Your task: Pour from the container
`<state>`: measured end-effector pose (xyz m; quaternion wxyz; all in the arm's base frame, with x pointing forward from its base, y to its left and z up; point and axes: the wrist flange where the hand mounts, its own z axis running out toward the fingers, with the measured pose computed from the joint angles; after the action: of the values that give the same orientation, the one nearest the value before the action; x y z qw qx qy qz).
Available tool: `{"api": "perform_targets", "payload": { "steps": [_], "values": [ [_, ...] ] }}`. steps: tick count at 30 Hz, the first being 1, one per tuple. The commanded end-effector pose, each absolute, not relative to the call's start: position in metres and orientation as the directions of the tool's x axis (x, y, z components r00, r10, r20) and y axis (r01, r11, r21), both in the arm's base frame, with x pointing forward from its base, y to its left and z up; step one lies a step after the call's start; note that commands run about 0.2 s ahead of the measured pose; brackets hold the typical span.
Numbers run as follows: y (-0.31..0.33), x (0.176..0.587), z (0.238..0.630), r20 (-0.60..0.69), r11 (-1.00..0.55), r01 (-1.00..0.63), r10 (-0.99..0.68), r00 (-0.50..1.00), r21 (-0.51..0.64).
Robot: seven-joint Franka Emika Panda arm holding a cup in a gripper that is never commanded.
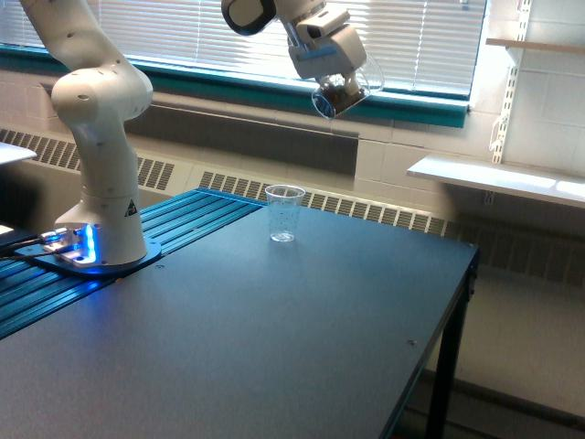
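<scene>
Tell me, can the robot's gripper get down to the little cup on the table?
Probably yes. The gripper, holding the container, hangs high above and to the exterior view's right of the little cup, with only open air between them.

This looks like a robotics lab set up in an institutional room. A white arm's base point(101, 247) with a blue light is bolted to a dark surface point(274, 347) well below the tool point(336, 90). Behind the tool runs a window with blinds point(183, 32) above a teal sill point(228, 87); lower down, radiator grilles point(366, 208) line a tiled wall, and bracket shelves point(494, 178) hang toward the exterior view's right of the tool.
</scene>
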<state>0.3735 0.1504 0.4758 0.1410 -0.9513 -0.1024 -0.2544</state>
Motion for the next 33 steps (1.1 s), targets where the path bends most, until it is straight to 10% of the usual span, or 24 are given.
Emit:
{"api": "perform_targets", "payload": {
  "steps": [1,33],
  "values": [
    [0.142,0.359,0.49,0.555,-0.933,0.3,0.145,0.819,-0.199],
    [0.128,0.271,0.423,0.442,-0.951,0.257,0.159,0.883,-0.17]
  ]
}}
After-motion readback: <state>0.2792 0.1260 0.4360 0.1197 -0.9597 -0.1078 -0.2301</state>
